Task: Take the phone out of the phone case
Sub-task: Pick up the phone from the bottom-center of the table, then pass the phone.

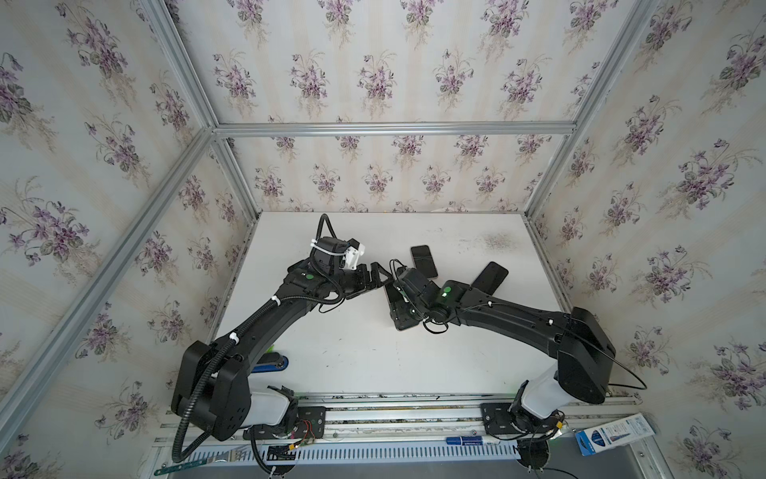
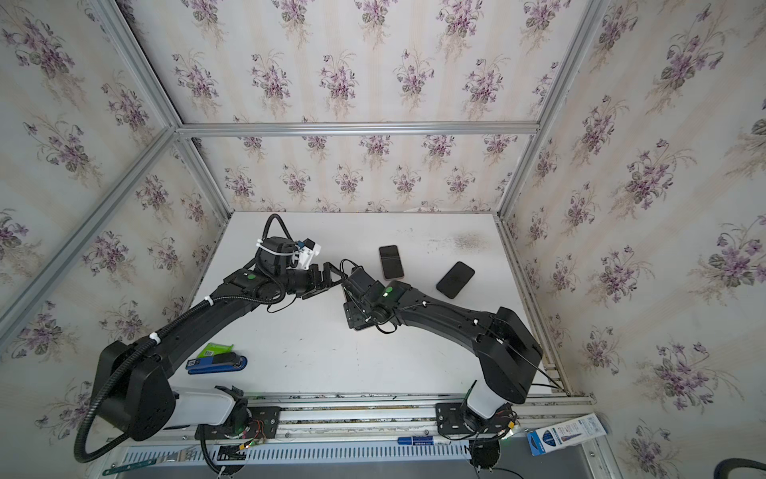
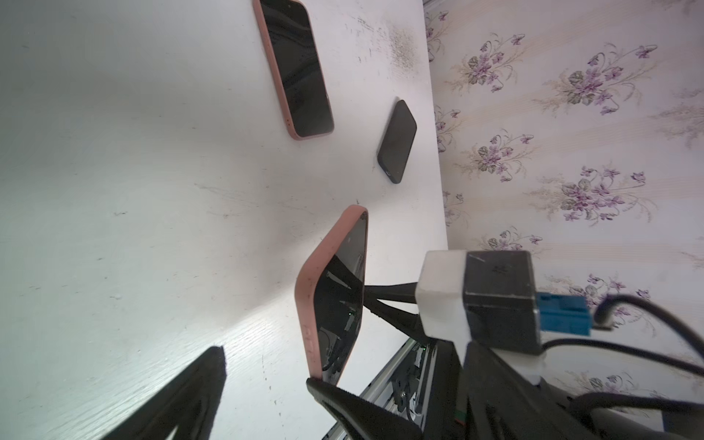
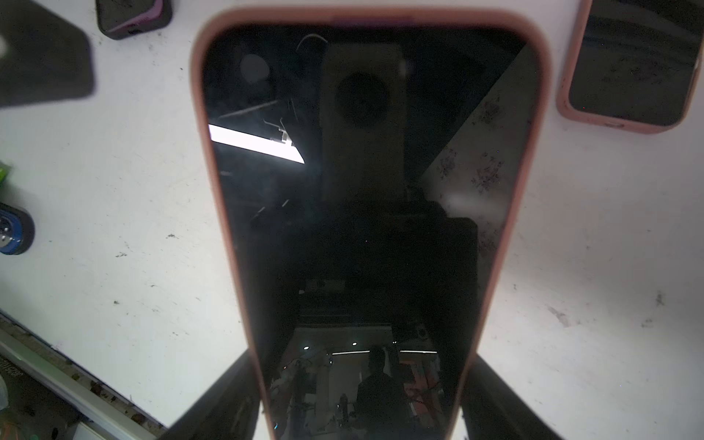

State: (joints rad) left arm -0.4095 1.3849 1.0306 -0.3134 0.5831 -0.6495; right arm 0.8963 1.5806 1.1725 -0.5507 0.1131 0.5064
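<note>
The black phone in a pink silicone case (image 4: 365, 228) ran off the right wrist picture's edge at its gripped end, taking most of the right gripper (image 4: 364, 362) and its jaws with it, and in both top views it was almost wholly hidden under the right arm's black wrist (image 1: 418, 290). The second pink-cased phone (image 4: 628, 64) and the dark case with a purple corner (image 4: 133, 15) were cut by that picture's edge, near a black shape (image 4: 42, 57) too blurred to name. In the top left view the blue stapler (image 1: 271, 366) was about half hidden behind the left arm (image 1: 265, 327).
</note>
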